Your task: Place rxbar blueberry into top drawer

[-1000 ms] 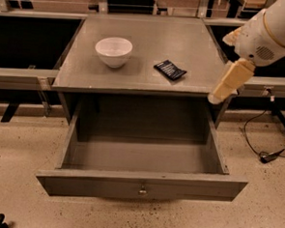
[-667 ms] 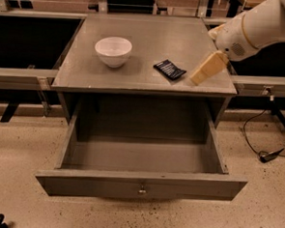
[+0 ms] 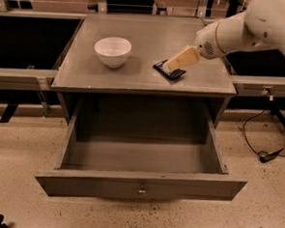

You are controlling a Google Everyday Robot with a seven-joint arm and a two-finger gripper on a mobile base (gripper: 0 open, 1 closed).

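- Comparing this moment with one second ago, we find the gripper [image 3: 173, 64] has swung in from beyond the right edge of the cabinet top [image 3: 138, 28] and now sits over the rxbar blueberry [image 3: 171, 74], covering its upper part.
- We cannot tell whether the gripper is spread or closed, nor whether it touches the wrapper.
- We find the rxbar blueberry unmoved: flat on the cabinet top, right of the white bowl [image 3: 112, 50] and well apart from it.
- We find the top drawer [image 3: 141, 178] pulled fully out below, with nothing visible inside.
- We judge the approach still under way and the grasp next; lifting and lowering the bar into the drawer remain.
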